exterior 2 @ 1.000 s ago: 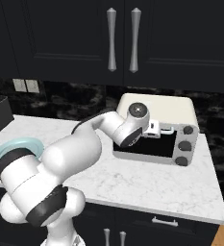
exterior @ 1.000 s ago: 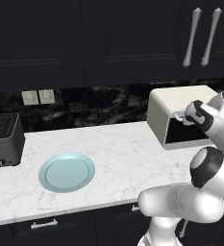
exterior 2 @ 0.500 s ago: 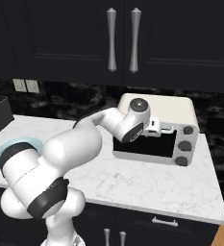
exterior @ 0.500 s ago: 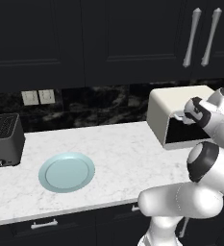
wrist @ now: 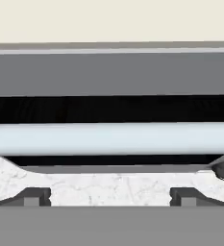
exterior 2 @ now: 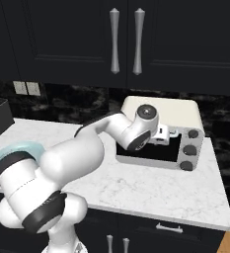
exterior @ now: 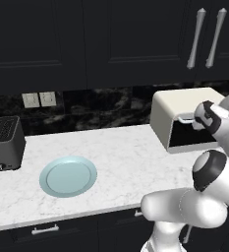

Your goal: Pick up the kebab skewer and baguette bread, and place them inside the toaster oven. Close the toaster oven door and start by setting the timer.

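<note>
Gripper point(wrist: 110, 194) is sitting right at the toaster oven door point(exterior: 192, 136), fingers point(wrist: 35, 195) standing wide apart w/ nothing between them, the pale bar handle point(wrist: 108, 138) running across just ahead of the tips. Toaster oven point(exterior 2: 162, 133) is sitting at the back of the white marble counter point(exterior: 121, 157) near its right end, door looking out to the front and shut; kebab skewer & baguette can't be made out. Round light-blue plate point(exterior: 68, 176) is lying bare well to the left, w/ the dark slot toaster point(exterior: 5, 143) standing further left.
</note>
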Controlling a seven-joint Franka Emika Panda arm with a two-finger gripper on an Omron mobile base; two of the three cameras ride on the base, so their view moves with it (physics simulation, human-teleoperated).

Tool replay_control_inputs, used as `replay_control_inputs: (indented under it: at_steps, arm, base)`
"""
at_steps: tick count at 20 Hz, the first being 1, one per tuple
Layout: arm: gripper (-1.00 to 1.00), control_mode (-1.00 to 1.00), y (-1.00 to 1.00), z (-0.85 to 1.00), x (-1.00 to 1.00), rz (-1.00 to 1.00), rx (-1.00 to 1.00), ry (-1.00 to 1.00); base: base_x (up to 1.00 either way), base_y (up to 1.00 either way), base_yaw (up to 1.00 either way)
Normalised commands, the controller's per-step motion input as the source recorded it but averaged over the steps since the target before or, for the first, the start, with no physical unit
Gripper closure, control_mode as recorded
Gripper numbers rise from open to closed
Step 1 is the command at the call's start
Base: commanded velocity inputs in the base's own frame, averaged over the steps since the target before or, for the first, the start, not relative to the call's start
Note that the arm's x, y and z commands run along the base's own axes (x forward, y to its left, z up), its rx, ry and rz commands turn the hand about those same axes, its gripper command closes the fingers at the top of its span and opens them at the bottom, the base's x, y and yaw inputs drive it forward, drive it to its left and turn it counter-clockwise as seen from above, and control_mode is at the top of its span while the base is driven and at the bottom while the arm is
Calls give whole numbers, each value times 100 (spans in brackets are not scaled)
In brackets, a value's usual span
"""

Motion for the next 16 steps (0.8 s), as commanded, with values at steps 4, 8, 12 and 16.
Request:
replay_control_inputs:
  at_steps: [4,8,12,16]
  arm:
    - [-100,-100,-53,0,-61,0,0,0]
    - [-100,-100,-62,0,-57,6,0,-1]
    - [-100,-100,-50,5,-49,26,-9,-14]
    - [-100,-100,-52,16,-35,41,-20,-19]
  base:
    - [0,0,0]
    - [0,0,0]
    - [0,0,0]
    - [0,0,0]
